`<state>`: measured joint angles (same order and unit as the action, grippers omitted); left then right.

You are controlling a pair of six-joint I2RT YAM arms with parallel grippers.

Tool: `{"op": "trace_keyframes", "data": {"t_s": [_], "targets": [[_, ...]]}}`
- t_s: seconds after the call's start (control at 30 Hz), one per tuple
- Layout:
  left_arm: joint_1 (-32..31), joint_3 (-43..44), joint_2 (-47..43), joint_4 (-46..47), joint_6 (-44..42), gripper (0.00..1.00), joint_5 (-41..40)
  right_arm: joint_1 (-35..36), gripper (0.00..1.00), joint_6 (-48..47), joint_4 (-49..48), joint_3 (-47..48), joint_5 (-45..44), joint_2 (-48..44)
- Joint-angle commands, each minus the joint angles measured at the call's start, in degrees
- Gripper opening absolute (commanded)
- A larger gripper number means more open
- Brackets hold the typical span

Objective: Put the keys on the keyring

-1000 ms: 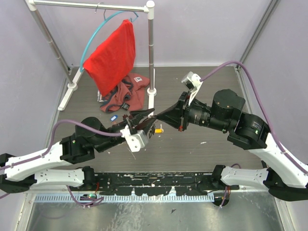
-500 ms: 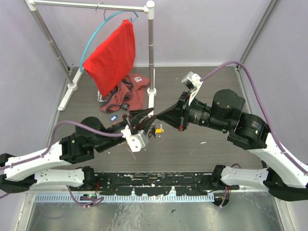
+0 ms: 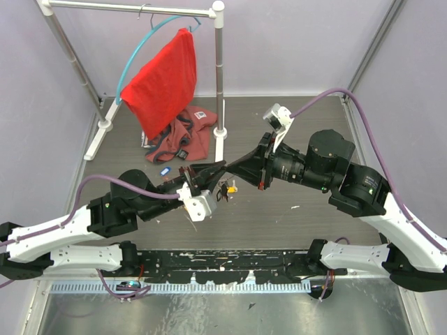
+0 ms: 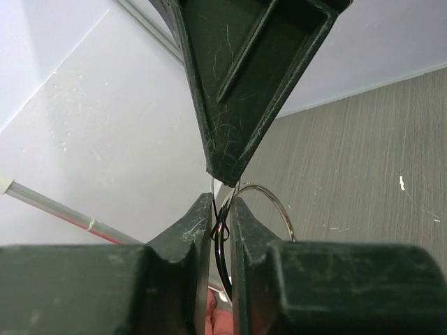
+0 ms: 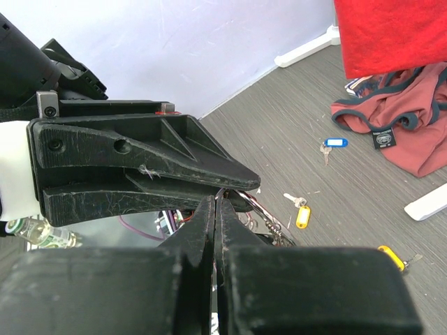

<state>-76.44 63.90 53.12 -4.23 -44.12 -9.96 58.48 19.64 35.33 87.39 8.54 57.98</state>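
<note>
The thin silver keyring [image 4: 281, 209] stands on edge between my left gripper's [image 4: 222, 199] nearly closed fingers, which pinch its wire. In the top view the left gripper [image 3: 214, 171] is raised above the table, and a small bunch of keys [image 3: 225, 188] hangs under it. My right gripper [image 3: 229, 166] comes in from the right, shut, with its tips on the ring's top edge; in its own view [image 5: 215, 201] it meets the left gripper tip to tip. A blue-tagged key [image 5: 335, 142] and two yellow-tagged keys [image 5: 302, 215] [image 5: 391, 257] lie loose on the table.
A white clothes rack [image 3: 220, 77] stands at the back left. It carries a teal hoop hanger [image 3: 140, 52] and a red cloth [image 3: 164, 80]. A maroon garment [image 3: 183, 136] lies heaped at its base. The blue-tagged key [image 3: 165, 171] lies just left of the left gripper.
My left gripper has stayed in place, closing against the right gripper's tips. The hanging keys have swung a little right. The right arm has barely moved.
</note>
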Motion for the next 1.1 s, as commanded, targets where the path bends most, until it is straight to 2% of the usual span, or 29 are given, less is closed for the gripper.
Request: {"op": "trace_keyframes", "data": {"t_s": [0.0, 0.1, 0.2, 0.3, 0.37, 0.43, 0.67, 1.07], "targets": [[-0.11, 2.09, -0.25, 2.04, 0.33, 0.17, 0.2, 0.08, 0.01, 0.47, -3.22, 0.45, -0.09, -1.24], [-0.13, 2.19, -0.3, 1.84, 0.07, 0.01, 0.11, 0.06, 0.01, 0.58, -3.23, 0.24, -0.46, -1.21], [-0.13, 2.51, -0.35, 0.45, -0.87, 0.0, -0.02, 0.05, 0.04, 0.43, -3.24, 0.35, -1.88, -1.47], [-0.11, 3.14, -0.14, -1.67, -2.12, 0.0, -2.24, 0.11, 0.25, -0.49, -2.73, 0.45, -5.56, -2.52], [-0.11, 3.19, -0.2, -2.57, -3.0, 0.0, -3.84, 0.06, 0.33, -1.22, -2.69, -0.1, -8.24, -3.69], [-0.12, 3.32, -0.09, -3.39, -4.23, 0.0, -5.55, 0.0, 0.36, -2.03, -3.08, -1.15, -10.83, -5.18], [-0.06, 4.25, 0.98, -5.47, -8.86, 0.0, -10.41, 0.07, 0.4, -2.37, -2.94, -4.16, -19.6, -8.01], [-0.11, 6.35, 2.79, -7.5, -7.77, 0.0, -10.34, 0.06, 0.49, -0.18, -4.58, -2.58, -5.81, -1.1]]}}
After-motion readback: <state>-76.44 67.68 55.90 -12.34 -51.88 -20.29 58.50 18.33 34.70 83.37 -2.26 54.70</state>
